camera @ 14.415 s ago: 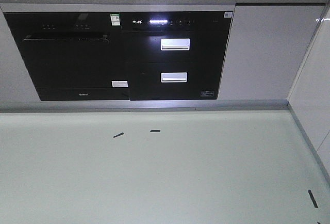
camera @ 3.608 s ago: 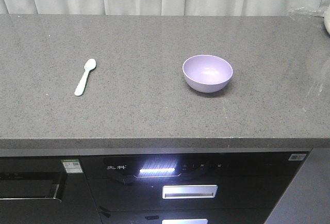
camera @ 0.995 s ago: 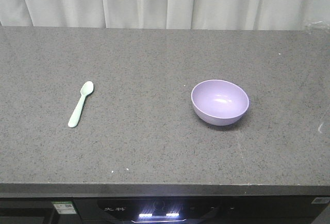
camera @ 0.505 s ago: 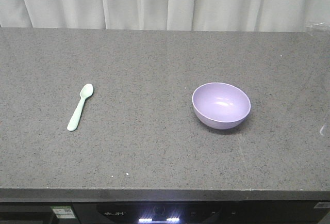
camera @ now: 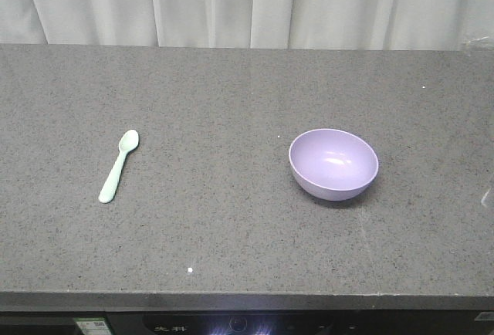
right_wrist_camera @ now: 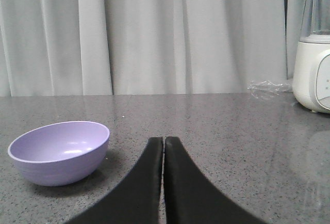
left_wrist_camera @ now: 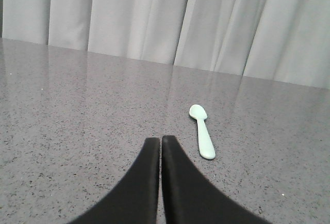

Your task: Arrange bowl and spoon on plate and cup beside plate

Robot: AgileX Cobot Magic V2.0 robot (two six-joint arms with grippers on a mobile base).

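While pinched together, left gripper has the spoon ahead-right; right gripper (also together) has the bowl ahead-left.

My right gripper sits low at centre frame above the speckled grey countertop, its 2 black fingers meeting along a thin seam. 1 lavender bowl stands upright on the countertop to my left, apart from the fingers, its inside bare. A pale pleated curtain runs behind the counter; at the far right stands 1 white appliance, with crinkled clear plastic just beside it.
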